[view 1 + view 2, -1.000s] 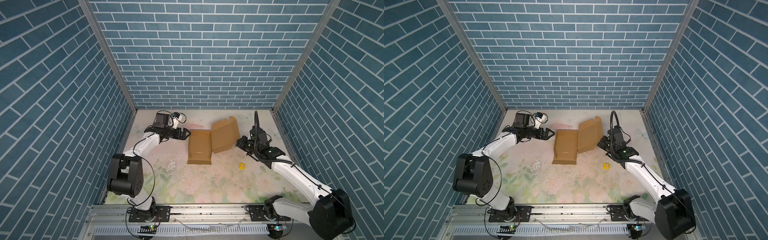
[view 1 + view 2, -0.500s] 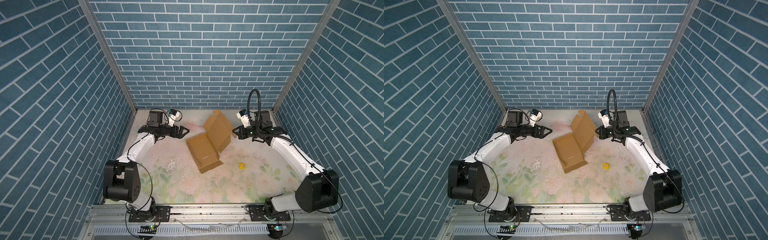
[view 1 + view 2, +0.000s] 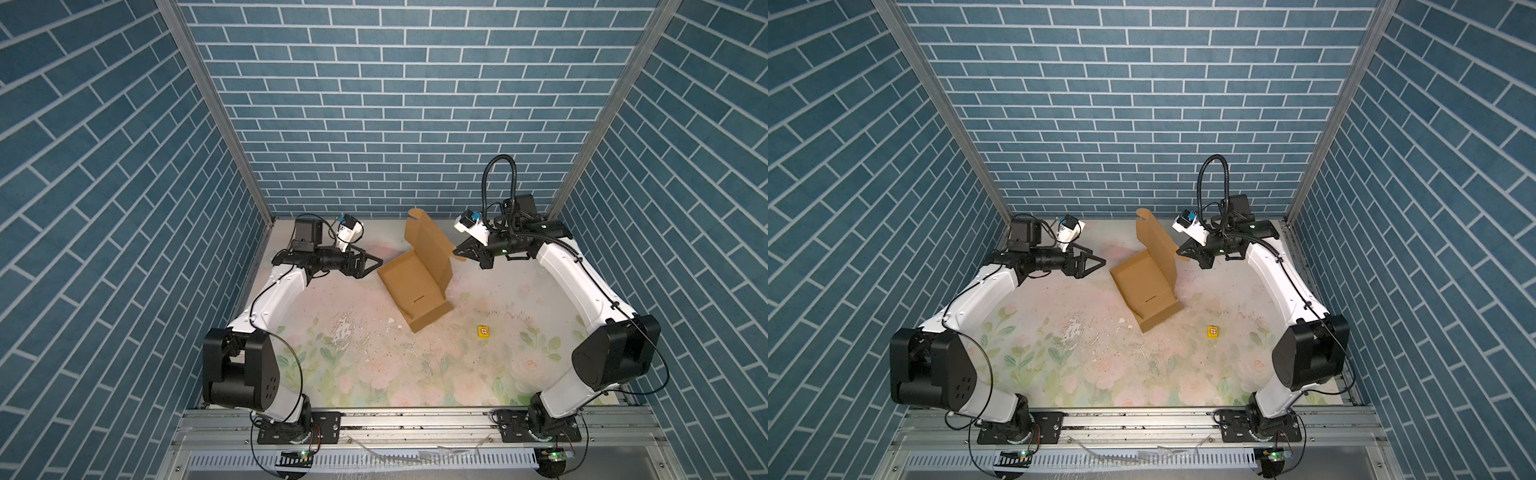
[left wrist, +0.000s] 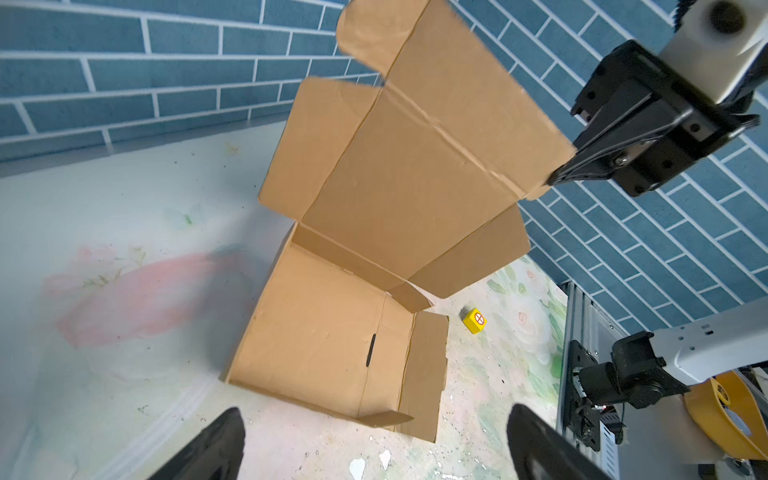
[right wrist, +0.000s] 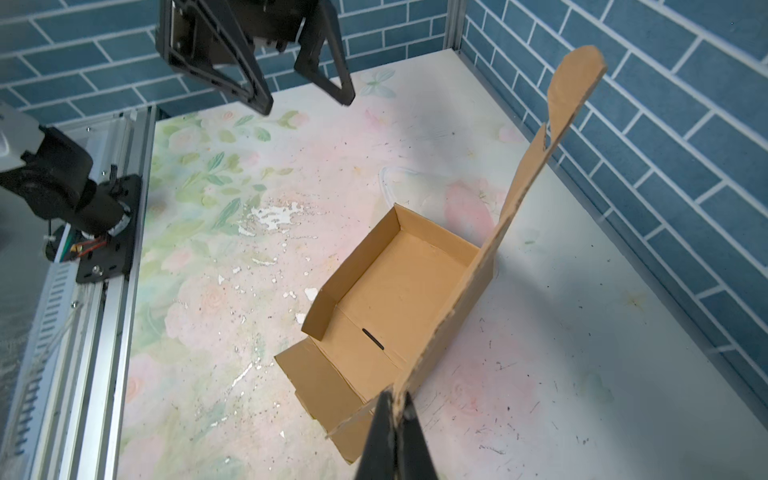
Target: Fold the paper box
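Since a second back, the paper box (image 3: 415, 286) (image 3: 1144, 282) is sitting swung round onto a diagonal with its lid hauled up, and both arms are hanging further back toward the rear wall. I'm looking at a scuffed floral table mat (image 3: 374, 374) boxed in by blue brick-pattern walls (image 3: 374, 104), with a tiny yellow cube (image 3: 483, 331) lying well apart from the box toward the front right. The box is resting mid-table toward the back, its long axis running from back left to front right, and the unfolded end flap is pointing toward the cube. It's looking like plain brown cardboard: a shallow open tray, a slit in the floor near that flap, and the lid standing up along its right side, rounded tab at the top. My right gripper (image 3: 459, 251) (image 5: 395, 399) is pinching the lid's outer edge with its fingers squeezed onto the card. My left gripper (image 3: 372, 269) (image 5: 306, 104) is hovering just beside the tray's back-left end, fingers spread wide, touching nothing.
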